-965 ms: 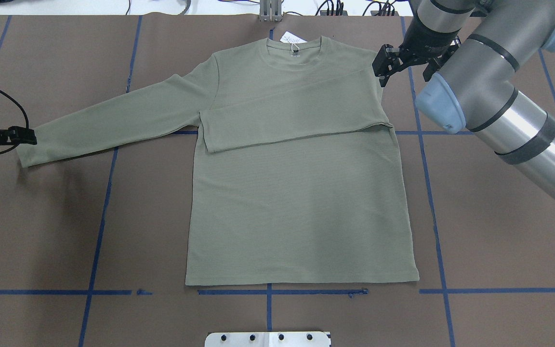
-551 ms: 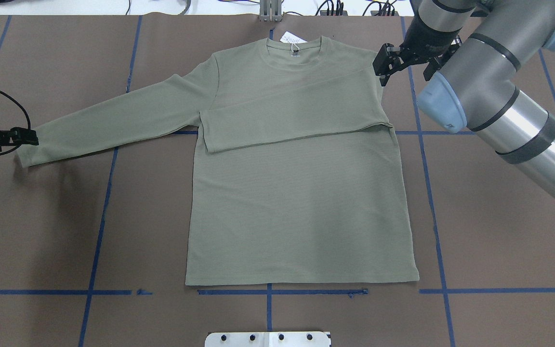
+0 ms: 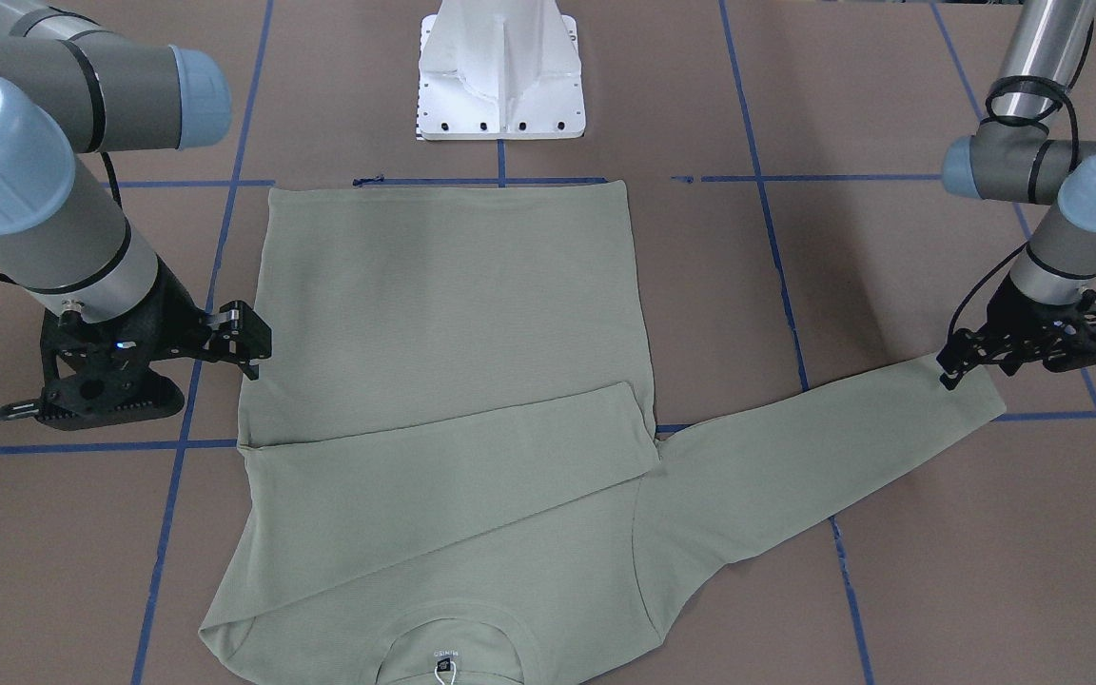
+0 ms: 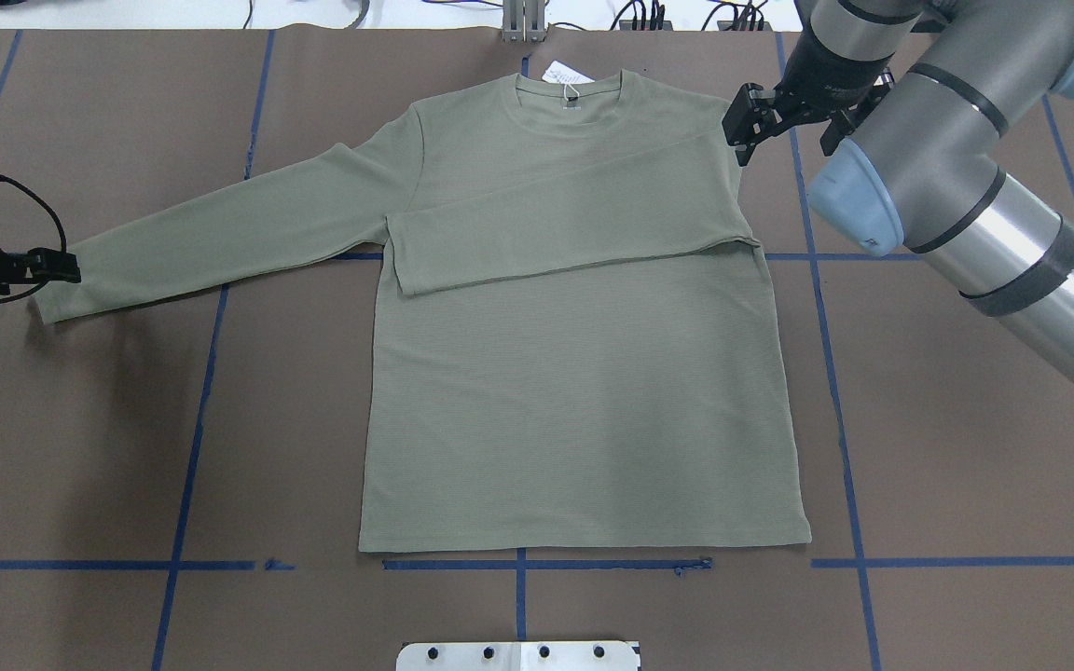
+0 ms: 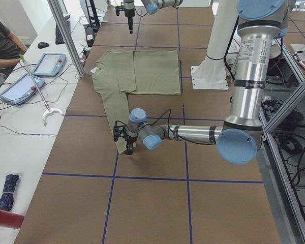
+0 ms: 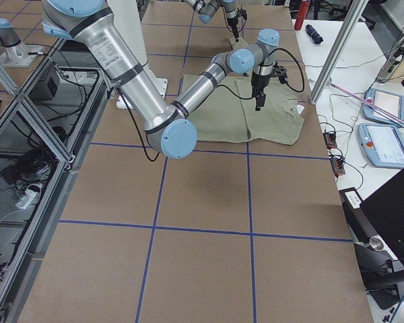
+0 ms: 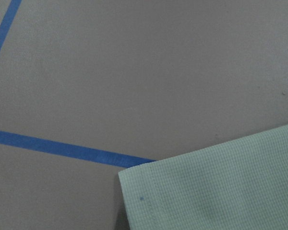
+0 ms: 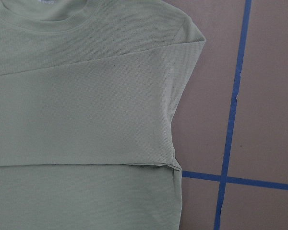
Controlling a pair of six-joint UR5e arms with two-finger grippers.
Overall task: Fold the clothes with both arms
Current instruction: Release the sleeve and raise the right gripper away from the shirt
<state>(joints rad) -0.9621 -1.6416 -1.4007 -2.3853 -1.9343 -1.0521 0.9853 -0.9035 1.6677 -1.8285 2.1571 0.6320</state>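
Wrist views show only shirt (image 8: pixel 86 120) and worktop (image 7: pixel 134 72); left hand (image 4: pixel 69 268) at cuff, opening unclear; right hand (image 4: pixel 740 128) spread, empty, beside folded shoulder.

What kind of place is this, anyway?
Most likely a robotics lab: the left arm and right arm work a table gridded with blue tape, with teach pendants on the side bench.

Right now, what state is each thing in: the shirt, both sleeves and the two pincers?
shirt, spread flat, front up.
right-side sleeve, folded across the chest.
left-side sleeve, stretched out flat, not yet folded.
left pincer, open at that sleeve's cuff.
right pincer, open beside the folded shoulder.
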